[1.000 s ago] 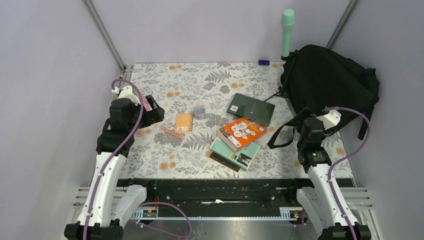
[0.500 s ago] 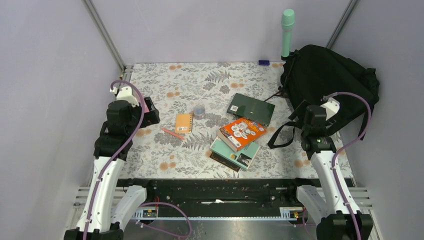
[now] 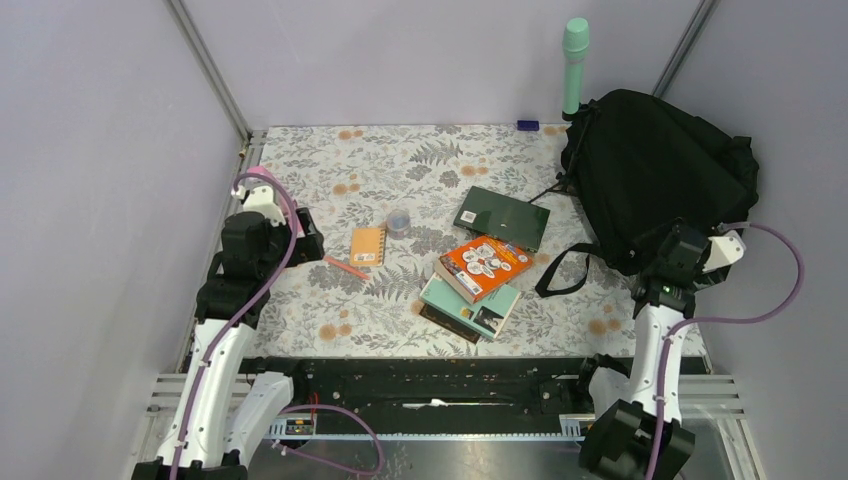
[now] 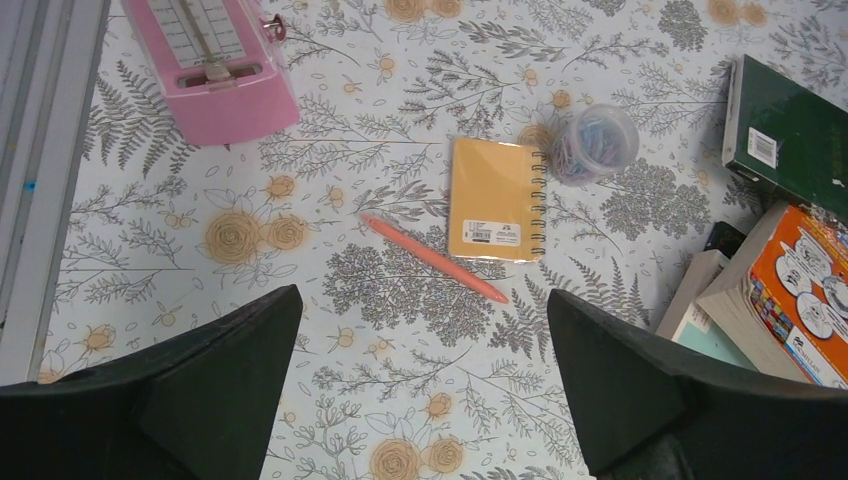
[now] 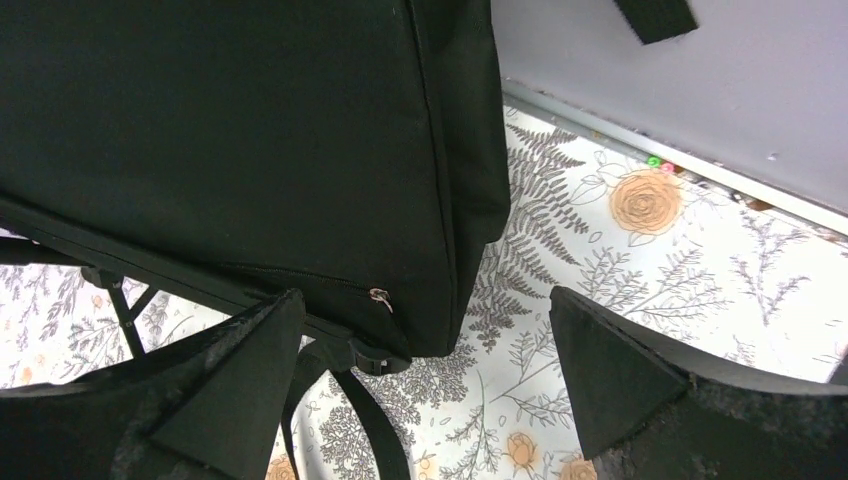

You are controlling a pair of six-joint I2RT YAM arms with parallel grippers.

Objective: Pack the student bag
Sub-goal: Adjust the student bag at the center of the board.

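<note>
Left pincer (image 4: 422,295) and right pincer (image 5: 425,295) both gape wide, grasping nothing. Floral-patterned cloth covers the flat desk (image 3: 380,295), enclosed by plain lilac walls (image 3: 400,60). The student bag (image 3: 655,170), soft black fabric, slumped and rounded, sits at the desk's far right corner, close to the right pincer.

Student bag (image 3: 655,170) sits at the table's (image 3: 400,160) far right corner, bottle (image 3: 574,65) upright behind it. Single book (image 3: 502,216) left of bag. Book stack (image 3: 475,285) in front of that, mid-table. Notebook (image 3: 368,244) left of stack, jar (image 3: 398,222) just beside its far right corner, pen (image 3: 345,266) just before it. Metronome (image 4: 210,65) far left.
</note>
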